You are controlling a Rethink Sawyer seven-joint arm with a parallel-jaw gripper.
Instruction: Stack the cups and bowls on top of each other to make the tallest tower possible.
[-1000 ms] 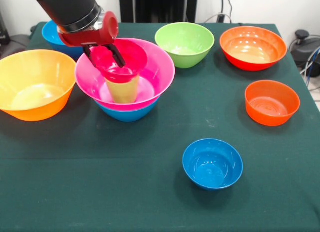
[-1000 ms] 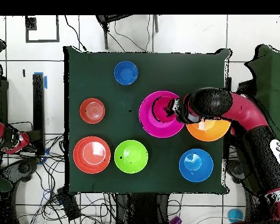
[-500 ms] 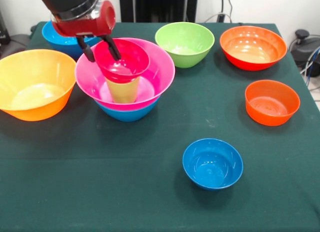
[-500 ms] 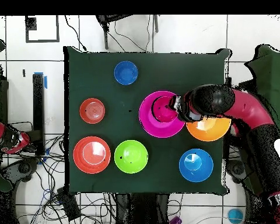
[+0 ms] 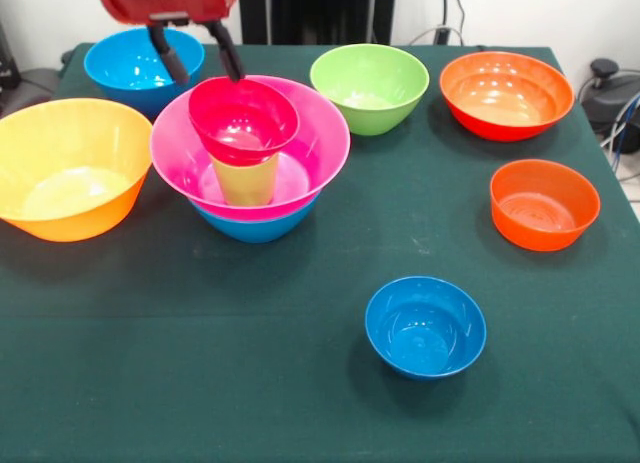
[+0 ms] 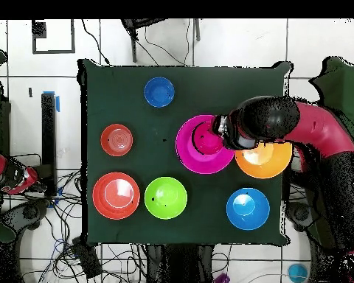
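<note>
The tower stands left of centre: a medium blue bowl (image 5: 258, 226) at the bottom, the large pink bowl (image 5: 322, 143) (image 6: 187, 153) nested in it, the yellow cup (image 5: 247, 180) upright inside that, and a small crimson bowl (image 5: 243, 118) (image 6: 203, 138) resting on the cup's rim. My gripper (image 5: 196, 55) hangs open just above and behind the crimson bowl, touching nothing. From overhead the arm (image 6: 262, 124) covers the pink bowl's right edge. The green bowl (image 5: 370, 83) (image 6: 165, 197) sits alone on the cloth.
Loose bowls ring the tower: a large orange bowl (image 5: 70, 163) (image 6: 265, 161), a second medium blue bowl (image 5: 135, 68) (image 6: 248, 208), a large red-orange bowl (image 5: 505, 93) (image 6: 116, 195), a smaller red-orange bowl (image 5: 543, 203) (image 6: 116, 139) and a small blue bowl (image 5: 425, 325) (image 6: 158, 91).
The gripper has let go of the crimson bowl and risen straight up off it. The bowl stays on the cup.
</note>
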